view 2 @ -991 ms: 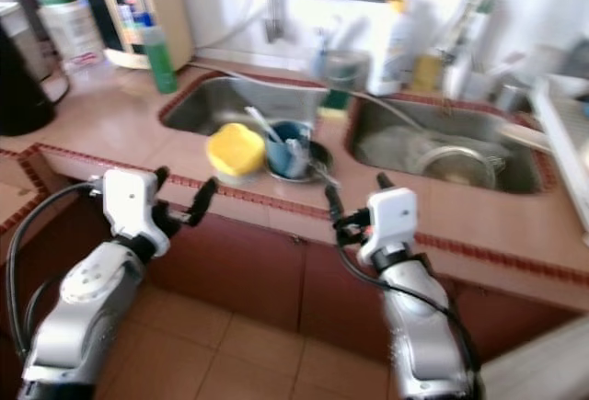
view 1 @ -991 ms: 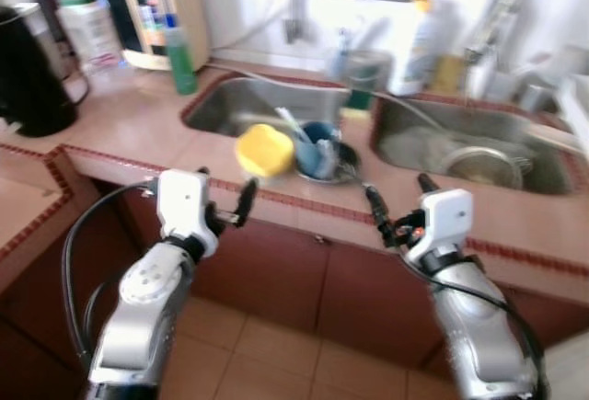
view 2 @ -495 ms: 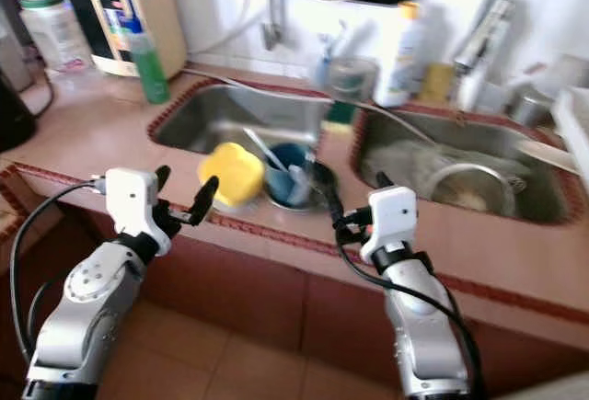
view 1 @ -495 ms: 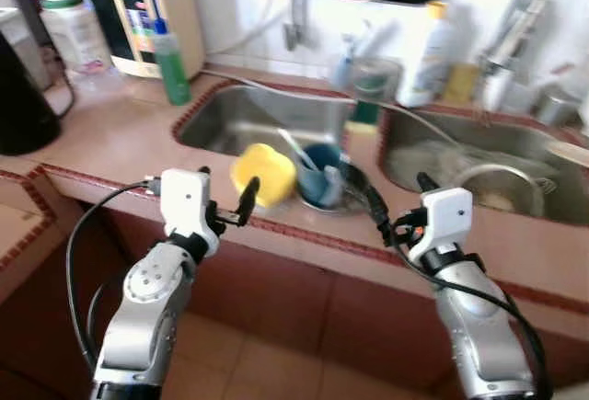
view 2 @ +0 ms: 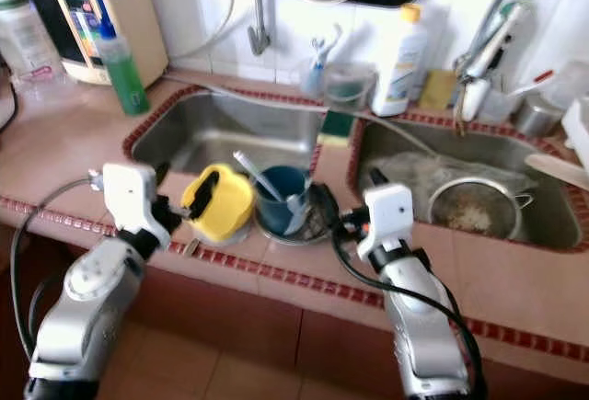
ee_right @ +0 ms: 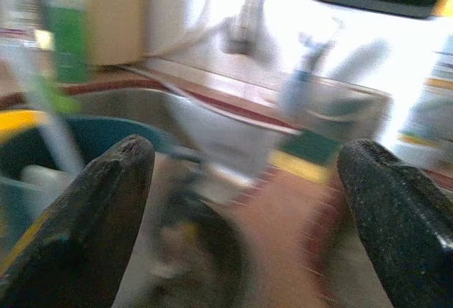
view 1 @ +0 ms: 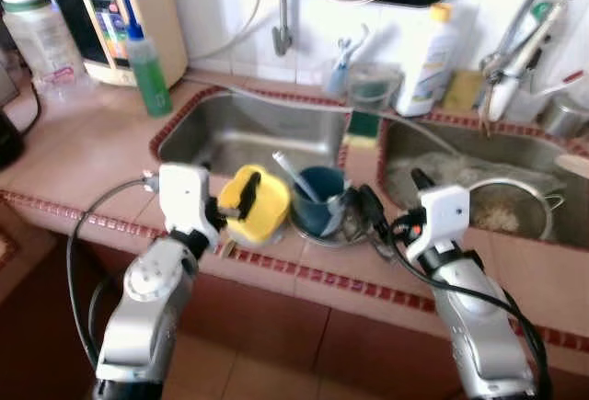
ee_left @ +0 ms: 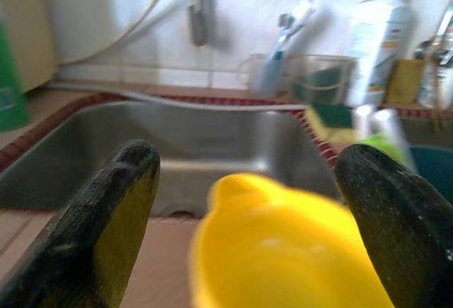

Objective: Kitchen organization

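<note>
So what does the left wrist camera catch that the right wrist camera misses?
Left wrist view alone: the yellow plastic cup close up between the open left gripper. Right wrist view alone: the dark dish by the blue cup, seen past the open right gripper. Both share the blue cup, the faucet pipe and the clear toothbrush holder by the wall.

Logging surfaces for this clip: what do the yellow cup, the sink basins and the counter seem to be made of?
Yellow cup: likely plastic, opaque, evenly coloured with a soft sheen. Sink basins: probably stainless steel, grey with a brushed metallic shine. Counter: looks like glazed ceramic tile, pinkish squares with visible joints and a dark red mosaic edge.
</note>
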